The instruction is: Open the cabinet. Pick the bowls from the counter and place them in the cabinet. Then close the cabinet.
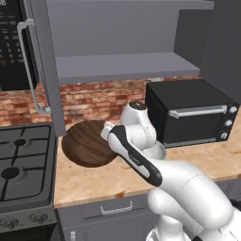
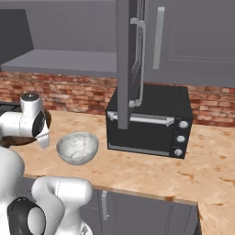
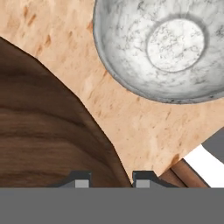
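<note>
A rendered kitchen scene. The grey wall cabinet (image 1: 117,42) stands open, its shelf bare; one door (image 1: 44,61) is swung out toward the stove side and the other (image 2: 126,64) juts edge-on in front of the black toaster oven (image 2: 149,121). With the doors out of the way, the shelf is ready to receive the bowls.

Taking the toaster oven as the landmark: the small white-grey marble bowl (image 2: 77,147) sits upright on the tan bench (image 2: 151,172), just beside the oven on the stove side. Further from the oven, past the marble bowl, the wide dark wooden bowl (image 1: 87,143) sits upright on the bench, its open inside facing up. It still rests there, with the hand at its rim.

The white arm reaches low between the two bowls. In the hand view the hand (image 3: 111,179) has its two dark fingertips (image 3: 81,180) set narrowly apart, astride the wooden bowl's rim, so it appears clenched on that bowl. The marble bowl lies just beyond, apart from the wooden one, with bare bench between them.

By this look, the cabinet is already open, the wooden bowl is the one in hand, and the marble bowl waits. Lifting calls for clearing the oven-side door's lower edge.
</note>
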